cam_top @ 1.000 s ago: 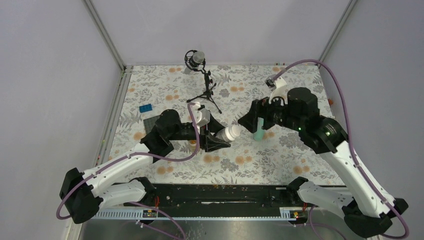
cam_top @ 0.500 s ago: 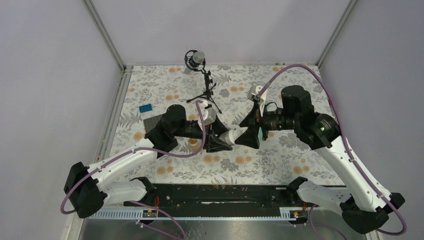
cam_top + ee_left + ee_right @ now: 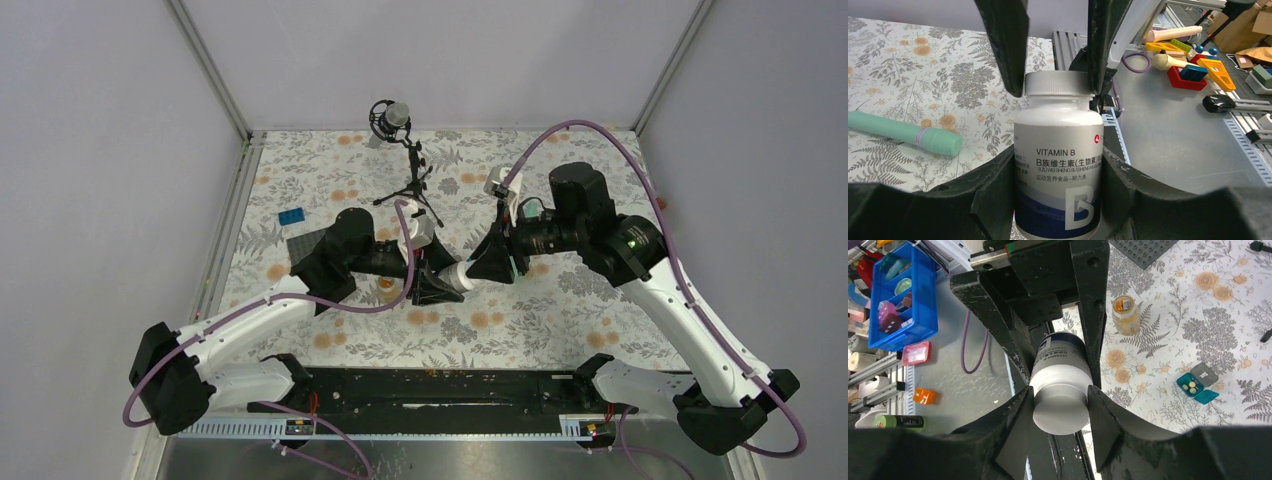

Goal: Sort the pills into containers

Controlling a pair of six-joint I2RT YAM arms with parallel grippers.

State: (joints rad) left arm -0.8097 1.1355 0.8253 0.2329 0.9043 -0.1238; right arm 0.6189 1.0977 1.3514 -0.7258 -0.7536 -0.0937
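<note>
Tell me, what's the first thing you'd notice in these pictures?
Over the middle of the flowery tablecloth, the left jaws and right jaws meet on one white Vitamin B bottle: the left jaws clamp its body, and the right jaws sit on either side of its cap. Nearby on the cloth stand a small glass jar and an open teal box holding a few pills.

Bottle point(image 3: 453, 272) held sideways over the middle of the tabletop point(image 3: 560, 315), left hand point(image 3: 440, 285) on its body, right hand point(image 3: 480, 266) on its cap point(image 3: 1060, 410). Jar point(image 3: 386, 290) just left of the left hand; studded plate point(image 3: 298, 245) further left — brick point(image 3: 292, 216) behind it. Mic stand point(image 3: 410, 185) behind centre. Green tube on tabletop near right hand. Pills point(image 3: 1192, 385) in open box point(image 3: 1206, 395) — second box point(image 3: 1204, 374) touching it.
</note>
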